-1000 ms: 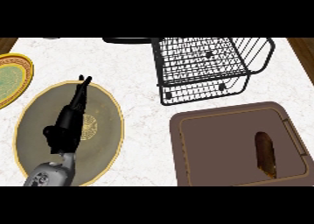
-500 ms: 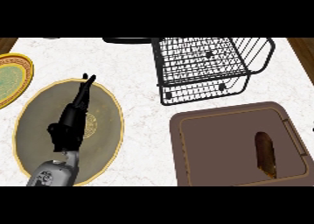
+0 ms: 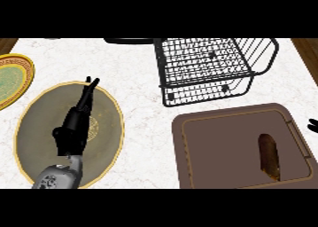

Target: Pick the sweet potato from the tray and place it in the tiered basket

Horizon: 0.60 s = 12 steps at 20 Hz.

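sweet potato [image 3: 269,157] nr tray [image 3: 207,133] R rim | right hand [image 3: 316,126] just outside rim

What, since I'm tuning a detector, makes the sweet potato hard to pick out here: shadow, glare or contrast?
Head view: contrast, mostly; the sweet potato is dark brown on a brown tray; light is even, with no glare on either.

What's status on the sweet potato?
Left hand open, over the big plate. Right hand at right edge, beside tray. Sweet potato lying in tray, untouched. Nothing between tray and basket.
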Tool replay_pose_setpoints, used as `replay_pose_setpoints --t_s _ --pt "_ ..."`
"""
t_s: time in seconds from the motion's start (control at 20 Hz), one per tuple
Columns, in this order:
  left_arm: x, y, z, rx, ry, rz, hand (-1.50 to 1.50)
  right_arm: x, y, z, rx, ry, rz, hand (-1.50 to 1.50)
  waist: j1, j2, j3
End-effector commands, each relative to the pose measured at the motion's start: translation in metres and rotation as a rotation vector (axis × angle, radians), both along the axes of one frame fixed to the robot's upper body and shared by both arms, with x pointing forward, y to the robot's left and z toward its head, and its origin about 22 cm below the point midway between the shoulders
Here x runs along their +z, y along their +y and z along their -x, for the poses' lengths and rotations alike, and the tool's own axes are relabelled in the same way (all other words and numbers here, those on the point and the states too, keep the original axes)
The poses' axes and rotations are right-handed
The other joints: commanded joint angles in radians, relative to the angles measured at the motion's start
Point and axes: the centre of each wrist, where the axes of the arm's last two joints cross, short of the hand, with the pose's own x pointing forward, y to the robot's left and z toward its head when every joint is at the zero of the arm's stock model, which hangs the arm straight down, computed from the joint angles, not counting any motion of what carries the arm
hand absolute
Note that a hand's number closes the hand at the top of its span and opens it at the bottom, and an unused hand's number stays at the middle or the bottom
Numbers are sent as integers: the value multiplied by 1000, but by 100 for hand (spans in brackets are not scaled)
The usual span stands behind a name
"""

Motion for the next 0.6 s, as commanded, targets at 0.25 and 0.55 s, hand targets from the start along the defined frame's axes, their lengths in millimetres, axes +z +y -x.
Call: replay_pose_setpoints --t_s 0.25,0.55 --pt "7 2 -1 -23 0 -13 0 -21 -4 -7 49 42 -53 -150 -1 -1 0" --pt "-4 0 -12 6 -4 -3 0 -10 16 -10 63 50 -52 -150 -3 0 0"
